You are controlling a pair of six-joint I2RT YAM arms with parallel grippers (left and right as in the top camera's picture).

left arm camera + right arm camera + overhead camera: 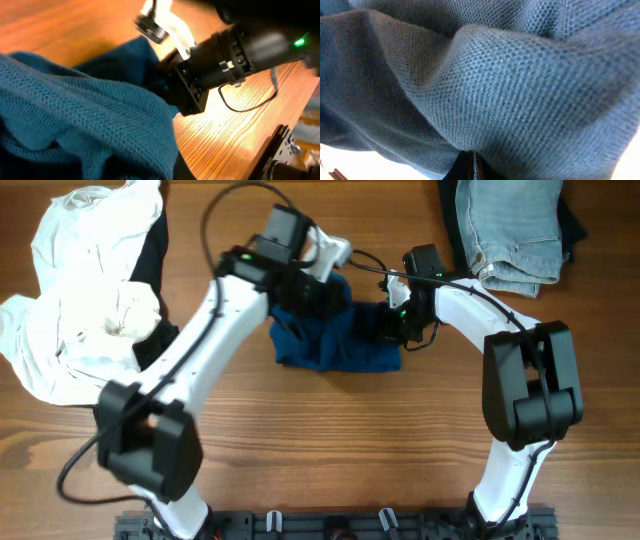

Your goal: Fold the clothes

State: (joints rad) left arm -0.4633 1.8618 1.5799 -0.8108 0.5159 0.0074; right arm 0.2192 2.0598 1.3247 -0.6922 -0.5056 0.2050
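Observation:
The dark-blue shirt lies bunched at the middle of the table. My left gripper is at its far edge. In the left wrist view the blue knit drapes over the jaws and hides them; it seems held there. My right gripper is at the shirt's right edge. Its fingers are pressed together with the blue fabric pinched between them. The right arm's wrist shows close by in the left wrist view. A white garment and a black one lie at the left.
Folded light-blue jeans lie at the back right on a dark garment. The two arms are close together over the shirt. Bare wooden table spreads in front of the shirt.

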